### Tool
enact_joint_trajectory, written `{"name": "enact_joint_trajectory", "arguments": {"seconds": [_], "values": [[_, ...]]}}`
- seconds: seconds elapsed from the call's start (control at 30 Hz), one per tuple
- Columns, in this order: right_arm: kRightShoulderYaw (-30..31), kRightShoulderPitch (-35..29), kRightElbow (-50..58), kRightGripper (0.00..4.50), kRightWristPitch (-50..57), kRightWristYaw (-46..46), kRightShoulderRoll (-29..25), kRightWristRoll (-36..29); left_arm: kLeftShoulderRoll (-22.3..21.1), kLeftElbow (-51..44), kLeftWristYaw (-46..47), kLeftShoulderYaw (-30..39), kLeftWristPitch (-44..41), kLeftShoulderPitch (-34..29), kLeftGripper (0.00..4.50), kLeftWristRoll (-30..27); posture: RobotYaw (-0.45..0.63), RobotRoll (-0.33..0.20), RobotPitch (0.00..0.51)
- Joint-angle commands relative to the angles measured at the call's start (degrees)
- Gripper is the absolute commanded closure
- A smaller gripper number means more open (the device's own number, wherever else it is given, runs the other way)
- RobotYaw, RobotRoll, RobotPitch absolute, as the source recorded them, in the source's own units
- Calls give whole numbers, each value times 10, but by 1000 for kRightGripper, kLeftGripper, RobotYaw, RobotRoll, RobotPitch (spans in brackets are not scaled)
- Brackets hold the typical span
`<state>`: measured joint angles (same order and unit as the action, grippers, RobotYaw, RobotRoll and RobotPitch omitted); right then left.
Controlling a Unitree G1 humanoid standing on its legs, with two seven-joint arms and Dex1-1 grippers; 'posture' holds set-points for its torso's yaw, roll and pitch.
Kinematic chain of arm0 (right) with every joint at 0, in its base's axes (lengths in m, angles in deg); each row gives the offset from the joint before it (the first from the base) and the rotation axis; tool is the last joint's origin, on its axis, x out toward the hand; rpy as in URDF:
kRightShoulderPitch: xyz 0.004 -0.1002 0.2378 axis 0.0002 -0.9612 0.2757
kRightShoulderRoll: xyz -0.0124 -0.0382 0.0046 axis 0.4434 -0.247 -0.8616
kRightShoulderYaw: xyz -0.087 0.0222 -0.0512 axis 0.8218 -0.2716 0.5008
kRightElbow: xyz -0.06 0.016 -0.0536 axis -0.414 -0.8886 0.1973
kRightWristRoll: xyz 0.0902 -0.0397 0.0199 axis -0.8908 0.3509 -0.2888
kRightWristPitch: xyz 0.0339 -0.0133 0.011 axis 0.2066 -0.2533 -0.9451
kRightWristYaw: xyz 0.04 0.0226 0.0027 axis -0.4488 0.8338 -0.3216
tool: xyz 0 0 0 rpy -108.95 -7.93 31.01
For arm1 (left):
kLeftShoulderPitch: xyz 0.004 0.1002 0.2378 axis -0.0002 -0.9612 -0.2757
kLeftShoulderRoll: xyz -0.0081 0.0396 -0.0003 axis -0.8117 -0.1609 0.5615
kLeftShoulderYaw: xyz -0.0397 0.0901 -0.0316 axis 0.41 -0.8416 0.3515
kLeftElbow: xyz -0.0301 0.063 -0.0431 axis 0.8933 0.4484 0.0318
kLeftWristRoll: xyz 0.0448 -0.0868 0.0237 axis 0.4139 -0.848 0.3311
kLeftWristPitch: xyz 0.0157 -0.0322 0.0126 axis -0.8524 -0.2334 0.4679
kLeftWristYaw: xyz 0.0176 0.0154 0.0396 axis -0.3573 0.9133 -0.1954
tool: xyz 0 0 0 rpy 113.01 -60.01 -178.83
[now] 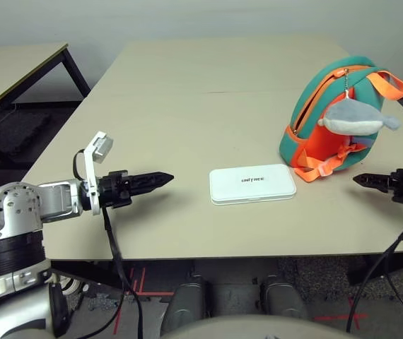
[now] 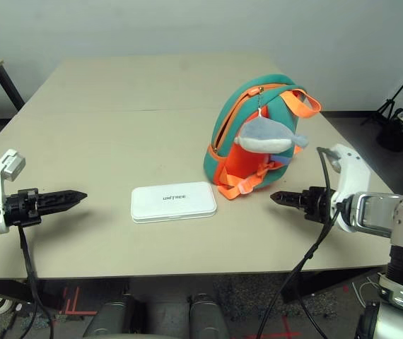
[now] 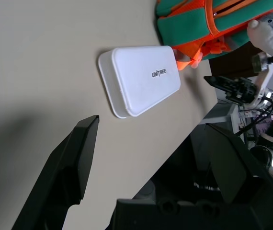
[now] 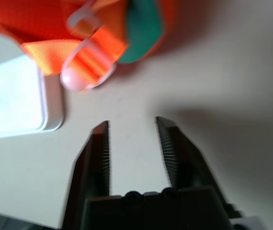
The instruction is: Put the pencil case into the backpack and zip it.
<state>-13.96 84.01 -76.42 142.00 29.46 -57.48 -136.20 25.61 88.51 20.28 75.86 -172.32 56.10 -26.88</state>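
We keep both end effectors (image 1: 160, 179) (image 2: 286, 198) apart, empty | case (image 1: 252, 183) flat beside backpack (image 2: 247, 141), presumably for loading

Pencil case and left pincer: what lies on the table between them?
Nothing; the left eye view shows bare tabletop between the left pincer and the pencil case.

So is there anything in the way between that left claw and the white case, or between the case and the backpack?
Nothing visible: only bare tabletop separates the left gripper from the white case, and the backpack sits right beside it.
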Motion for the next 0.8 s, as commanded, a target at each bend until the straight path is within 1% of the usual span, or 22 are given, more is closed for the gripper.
{"name": "enact_joint_trajectory", "arguments": {"seconds": [0.03,0.07,0.1,0.13,0.23,0.43,0.6,0.73,0.8], "values": [[35,11,8,3761,22,3,1,-25,16,25,7,-25,1,23,0,16,100,0,0],[44,13,9,4159,22,3,4,-32,20,35,4,-35,9,30,0,21,98,0,0],[50,14,11,4444,22,-1,9,-36,24,45,2,-44,15,35,0,26,97,0,0],[55,15,13,4482,22,-4,12,-41,26,54,-1,-51,20,39,0,29,97,0,0],[66,13,23,4482,22,-19,27,-60,33,73,-14,-78,37,47,0,39,90,0,9],[80,35,25,4482,22,-75,87,-79,45,102,-32,-116,56,53,0,52,82,0,29],[81,60,12,4482,22,-118,135,-64,49,125,-41,-137,62,60,0,66,92,0,39],[74,73,15,4482,22,-135,173,-30,50,139,-49,-151,71,67,0,76,94,0,41],[74,76,14,4482,22,-136,183,-19,54,146,-51,-154,71,71,0,80,94,0,41]]}}
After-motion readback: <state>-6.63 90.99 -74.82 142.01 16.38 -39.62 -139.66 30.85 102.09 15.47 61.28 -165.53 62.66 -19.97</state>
